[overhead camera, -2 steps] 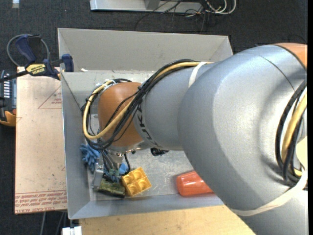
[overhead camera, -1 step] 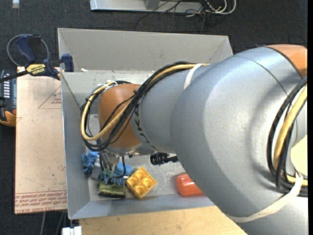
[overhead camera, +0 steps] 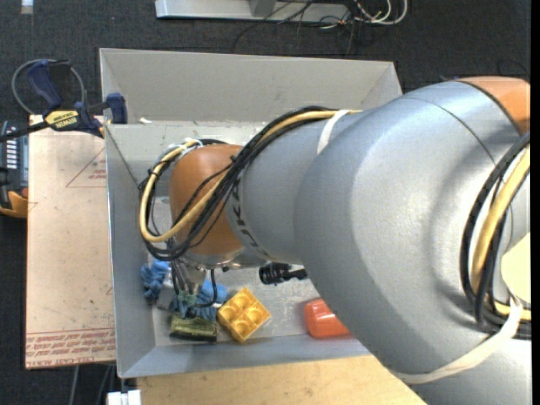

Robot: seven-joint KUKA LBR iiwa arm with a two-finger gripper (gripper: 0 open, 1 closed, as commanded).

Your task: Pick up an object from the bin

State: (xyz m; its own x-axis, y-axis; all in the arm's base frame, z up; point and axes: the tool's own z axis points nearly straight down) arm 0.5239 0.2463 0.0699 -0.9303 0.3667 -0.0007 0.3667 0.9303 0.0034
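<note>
Now underway: the approach, by my reading (I can see no thing sitting in the gripper (overhead camera: 192,292)); it is hanging low over the near-left corner of the bin (overhead camera: 126,226).
Nearest things: a crumpled blue piece (overhead camera: 155,278) is lying just to its left, a dark olive block (overhead camera: 192,328) is lying just beyond it toward the near wall, and a yellow dimpled block (overhead camera: 243,315) is sitting beside that.
Next move: it is calling for a short, straight drop and a clean close on one thing, with the corner walls crowding in.
Grip state: I am unable to tell whether it is spread or pressed together.
Hidden: the arm (overhead camera: 380,226) and its orange wrist cover (overhead camera: 202,201) are blocking much of the floor; an orange-red thing (overhead camera: 319,319) is showing only in part.
</note>
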